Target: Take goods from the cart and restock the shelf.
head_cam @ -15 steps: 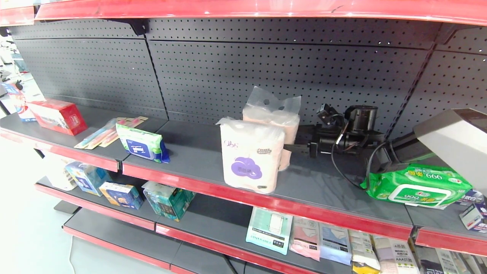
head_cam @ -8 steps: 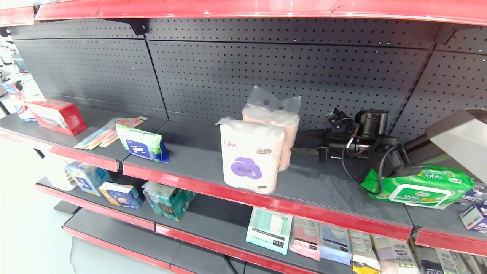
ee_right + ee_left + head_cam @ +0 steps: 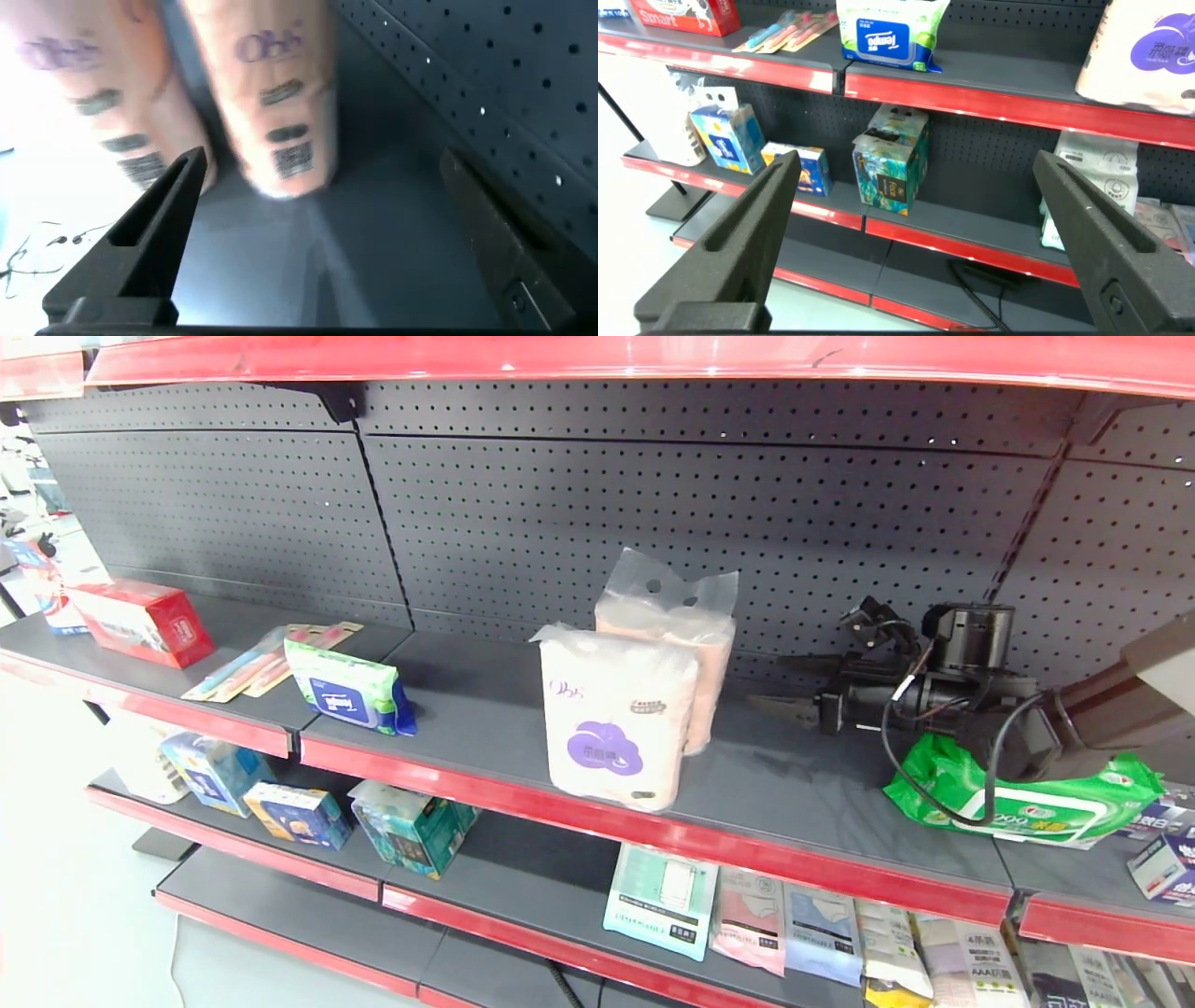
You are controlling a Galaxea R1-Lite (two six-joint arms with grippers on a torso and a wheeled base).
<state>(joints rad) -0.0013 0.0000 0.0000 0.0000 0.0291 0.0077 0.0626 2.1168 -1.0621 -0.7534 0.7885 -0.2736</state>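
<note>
Dark shelf (image 3: 794, 784) boards are stretching before us, and the pink tissue pack (image 3: 686, 635) is standing there behind the white tissue pack (image 3: 616, 719), so we are judging that placement done. We are holding our right gripper (image 3: 786, 684) near it, fingers spread wide and empty. Our left gripper (image 3: 915, 163) is hanging wide open by the lower shelves, carrying nothing; another trip to the cart is probably waiting.

Middle shelf (image 3: 485, 709), centre frame: we log a front tissue pack (image 3: 616, 719), with a rear tissue pack (image 3: 677, 625) behind it. Left of these: the left wipes pack (image 3: 347, 688), toothbrushes (image 3: 266, 658) beside it, a box (image 3: 140, 621) at far left. Right of centre: the right gripper (image 3: 789, 684) above the shelf, the right wipes pack (image 3: 1074, 803) beyond. Lower left: cartons (image 3: 299, 814) on the lower shelf (image 3: 523, 868).
</note>
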